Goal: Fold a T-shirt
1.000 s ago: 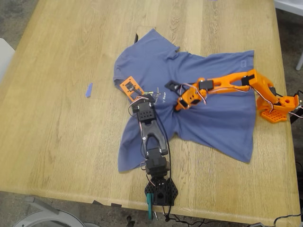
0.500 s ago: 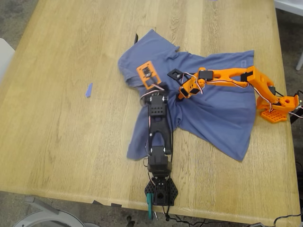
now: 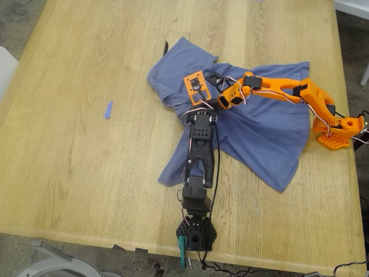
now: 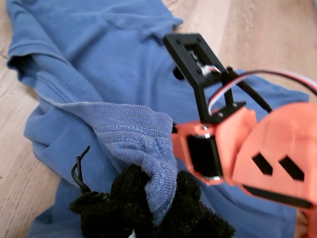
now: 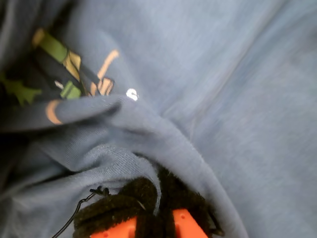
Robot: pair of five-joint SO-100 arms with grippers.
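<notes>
The slate-blue T-shirt (image 3: 265, 138) lies crumpled on the wooden table (image 3: 75, 161), bunched toward the middle. The black arm reaches up from the near edge. My first gripper (image 3: 203, 105) is shut on a raised fold of the T-shirt (image 4: 124, 129) between its black fuzzy pads (image 4: 129, 198). The orange arm comes in from the exterior view's right. My second gripper (image 3: 223, 101) sits right beside the first and is shut on another ridge of the T-shirt (image 5: 208, 74). The green-and-yellow print (image 5: 64, 69) shows in a crease near it.
A small blue scrap (image 3: 108, 109) lies on the table toward the exterior view's left. The black arm's base (image 3: 196, 234) stands at the near edge, the orange base (image 3: 337, 131) at the exterior view's right edge. A dark notch (image 3: 166, 45) marks the tabletop behind the shirt.
Both grippers have travelled away from the near edge and toward the exterior view's right, dragging the cloth. The shirt's near and left parts have pulled inward.
</notes>
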